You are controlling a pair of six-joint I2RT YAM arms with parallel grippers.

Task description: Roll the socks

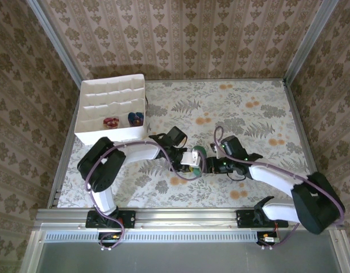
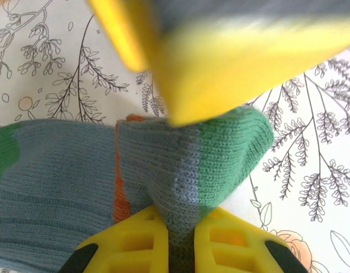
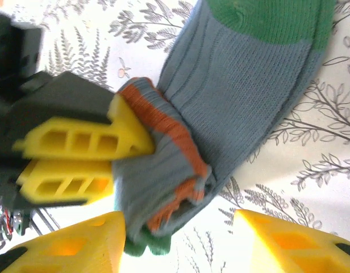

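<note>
Left gripper (image 2: 181, 240): clamped on fold of grey-blue sock (image 2: 158, 165) | Right gripper (image 3: 179, 236): jaws apart, either side of sock's bunched orange-cuff end

The table (image 1: 260, 108) was a flat rectangle under a pale cloth printed with grey ferns and orange blossoms. A white partitioned box (image 1: 107, 135) stood in its far left corner, close along the left edge. A grey-blue knitted sock (image 1: 197, 152) with a green toe and an orange cuff lay near the middle, somewhat toward the near edge. Part of its length was flat on the cloth, while the cuff end was bunched and folded over itself.
</note>
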